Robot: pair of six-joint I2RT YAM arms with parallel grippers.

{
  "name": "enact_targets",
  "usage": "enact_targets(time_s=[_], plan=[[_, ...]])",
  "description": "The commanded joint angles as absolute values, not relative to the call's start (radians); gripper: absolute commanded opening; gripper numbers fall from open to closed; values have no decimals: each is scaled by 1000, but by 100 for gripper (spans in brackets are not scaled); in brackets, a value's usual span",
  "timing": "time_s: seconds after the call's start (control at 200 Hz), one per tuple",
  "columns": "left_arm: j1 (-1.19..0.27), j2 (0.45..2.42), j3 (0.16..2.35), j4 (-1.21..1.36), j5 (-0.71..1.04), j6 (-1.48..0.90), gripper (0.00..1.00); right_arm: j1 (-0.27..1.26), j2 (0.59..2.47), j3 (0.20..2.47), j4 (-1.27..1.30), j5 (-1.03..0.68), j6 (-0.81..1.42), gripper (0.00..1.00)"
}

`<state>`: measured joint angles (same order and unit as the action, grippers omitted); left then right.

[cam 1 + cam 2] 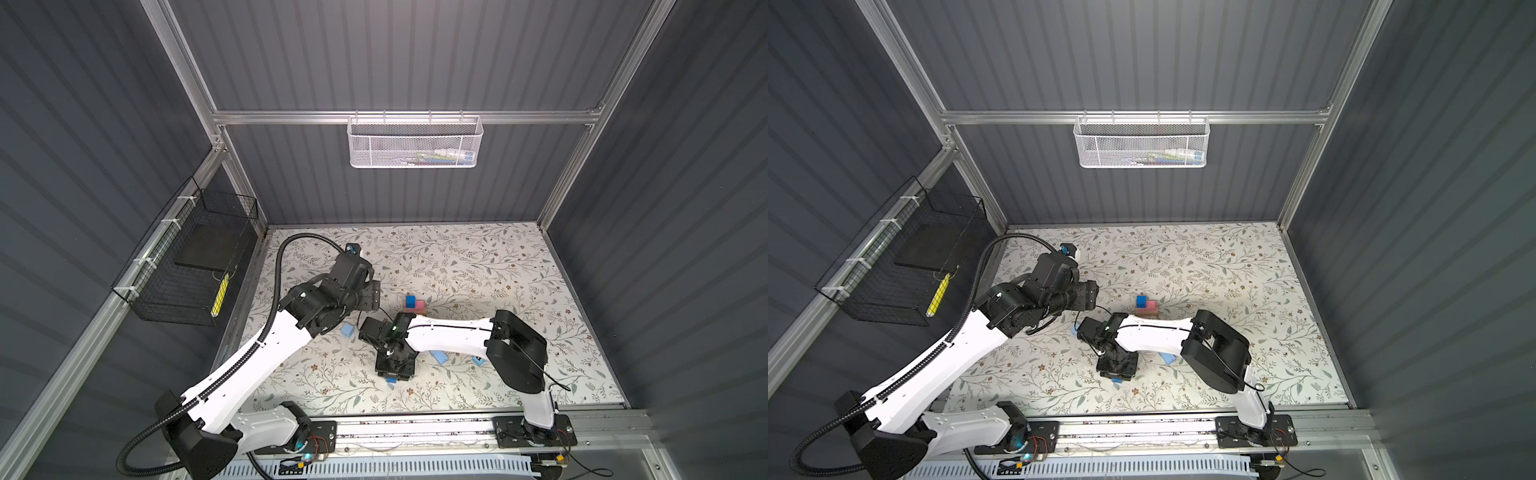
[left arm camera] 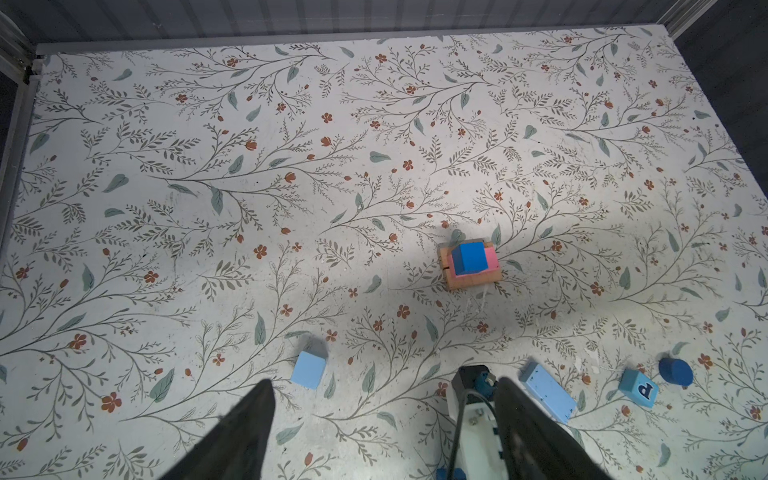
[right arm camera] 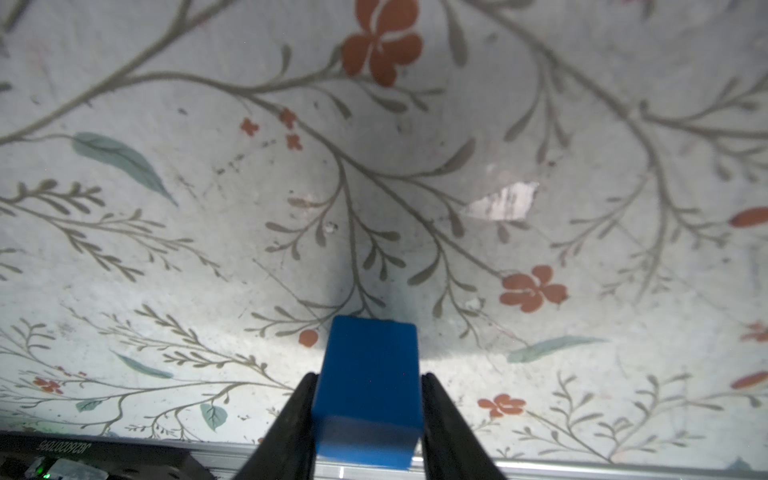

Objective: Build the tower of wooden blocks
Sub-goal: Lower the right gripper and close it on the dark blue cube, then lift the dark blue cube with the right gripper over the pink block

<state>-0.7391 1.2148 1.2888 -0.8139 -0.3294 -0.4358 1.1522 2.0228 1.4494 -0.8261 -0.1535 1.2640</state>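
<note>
Right wrist view shows the right fingers [image 3: 291,419] clamped on both sides of a dark blue block [image 3: 368,395], low over the desk [image 3: 208,208] near its front edge, so the pick-up step looks to be in hand. The next move likely calls for a lift and carry to the partial tower [image 2: 469,266], where tan bars [image 2: 473,282] sit under a pink bar [image 2: 492,259] and a dark blue cube [image 2: 471,255], well apart toward mid-desk. Left fingers [image 2: 245,436] hang apart and empty.

Site type: lab robot test cell. Evidence: alu extrusion frame [image 1: 291,117] w/ grey ribbed wall panels [image 1: 104,124]; white mesh basket [image 1: 395,145], upper centre; black wire basket [image 1: 178,291], left side; two robot arms [image 1: 266,345] bolted to rail [image 1: 415,428], bottom edge.
</note>
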Motion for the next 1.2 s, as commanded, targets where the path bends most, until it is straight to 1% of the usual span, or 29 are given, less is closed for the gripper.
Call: enact_targets(time_s=[0.0, 0.065, 0.22, 0.42, 0.52, 0.71, 0.865, 1.005, 1.04, 1.196], plan=[[-742, 1193, 1282, -811, -331, -414, 83, 1148, 2022, 1447, -844, -146, 1266, 41], [-742, 1195, 1282, -810, -330, -414, 83, 1149, 2022, 1447, -844, -147, 1266, 41], [-742, 1201, 1282, -810, -326, -414, 83, 1147, 2024, 1448, -842, -145, 1261, 36], [-742, 1201, 1282, -810, -325, -416, 83, 1141, 2006, 1447, -857, -115, 1247, 27], [-742, 1205, 1285, -810, -324, -416, 83, 1133, 1985, 1451, -883, -86, 1222, 25], [-742, 1218, 1307, -815, -337, -409, 82, 1111, 1925, 1466, -960, -30, 1168, 24], [-736, 1246, 1354, -823, -352, -407, 81, 1075, 1884, 1501, -1055, 9, 1078, 25], [-723, 1295, 1402, -836, -342, -391, 80, 1014, 1840, 1509, -1106, 37, 976, 25], [-716, 1309, 1445, -836, -336, -388, 80, 993, 1828, 1509, -1112, 42, 953, 25], [-657, 1367, 1478, -834, -267, -394, 80, 902, 1788, 1524, -1132, 47, 847, 25]])
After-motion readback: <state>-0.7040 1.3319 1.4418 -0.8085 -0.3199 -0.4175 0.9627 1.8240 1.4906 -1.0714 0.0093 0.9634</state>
